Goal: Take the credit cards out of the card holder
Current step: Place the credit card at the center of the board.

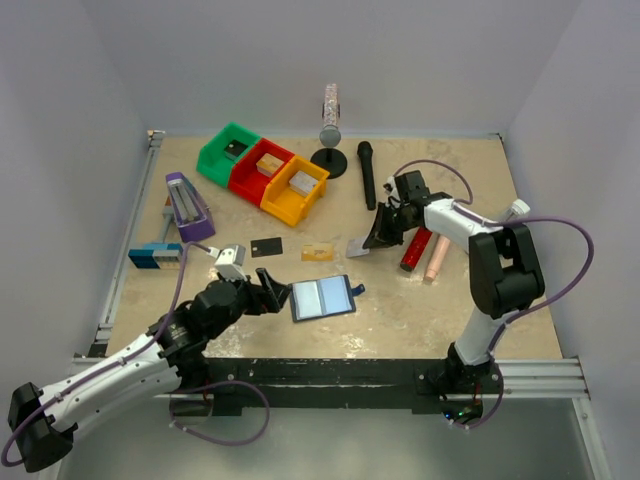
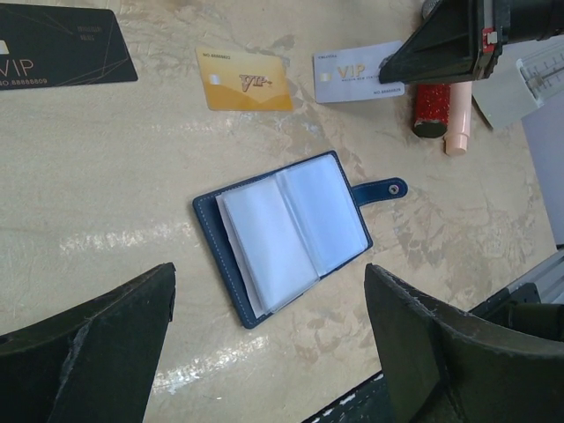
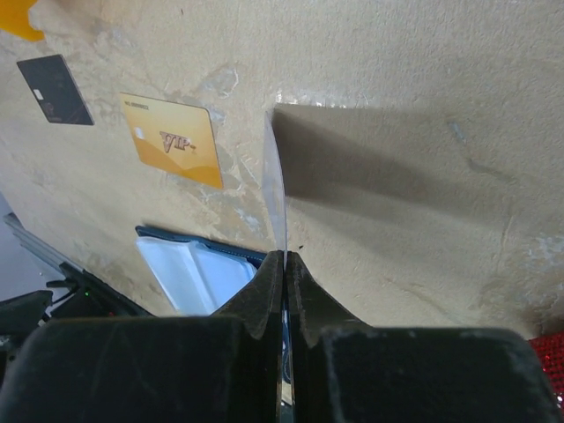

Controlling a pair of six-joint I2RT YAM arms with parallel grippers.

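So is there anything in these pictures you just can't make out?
Right wrist view: the silver card, pinched in the right gripper, shows edge-on, so its print is hidden.
Left wrist view: the right gripper covers that card's right end; the picture's left edge cuts off the black card.
Top view: the gold card's lettering is too small to read.

Your dark blue bifold card holder (image 1: 322, 298): open flat, pockets up. Beyond it, thin black card (image 1: 266, 246), gold card (image 1: 317, 251) lying flat; silvery grey card (image 2: 357, 72) pinched in right tool (image 3: 284, 260).
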